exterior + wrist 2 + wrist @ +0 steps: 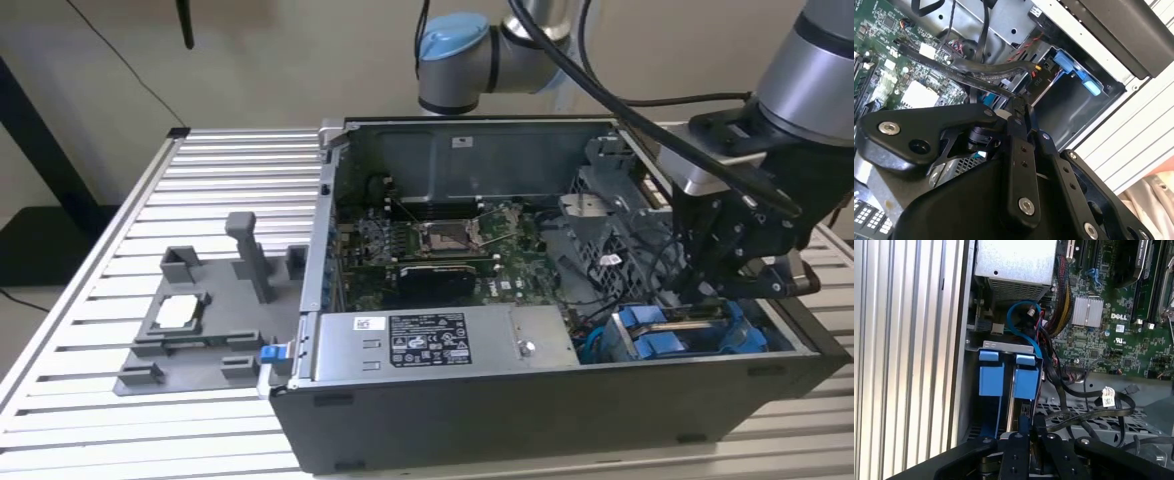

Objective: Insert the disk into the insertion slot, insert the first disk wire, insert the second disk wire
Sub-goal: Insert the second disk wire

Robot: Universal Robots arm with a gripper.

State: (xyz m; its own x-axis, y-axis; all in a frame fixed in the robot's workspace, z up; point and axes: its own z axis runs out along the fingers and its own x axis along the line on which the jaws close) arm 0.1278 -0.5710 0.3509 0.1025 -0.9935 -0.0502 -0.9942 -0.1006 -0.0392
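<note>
Jaws look pinched together on the end of a black cable in the first wrist view; the exterior view shows the gripper (707,300) down in the case (561,400), disk standing on edge.

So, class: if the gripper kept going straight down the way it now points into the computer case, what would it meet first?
Most likely the disk in its blue carrier, seated in the drive bay: the gripper sits directly over its edge in the first wrist view. Depth is unclear, so they may already touch.

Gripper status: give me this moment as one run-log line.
gripper: inside open computer case, low at drive bay | disk: upright in blue carrier, beside gripper | black cables: loose nearby | fingers: closed on the end of a black cable
</note>
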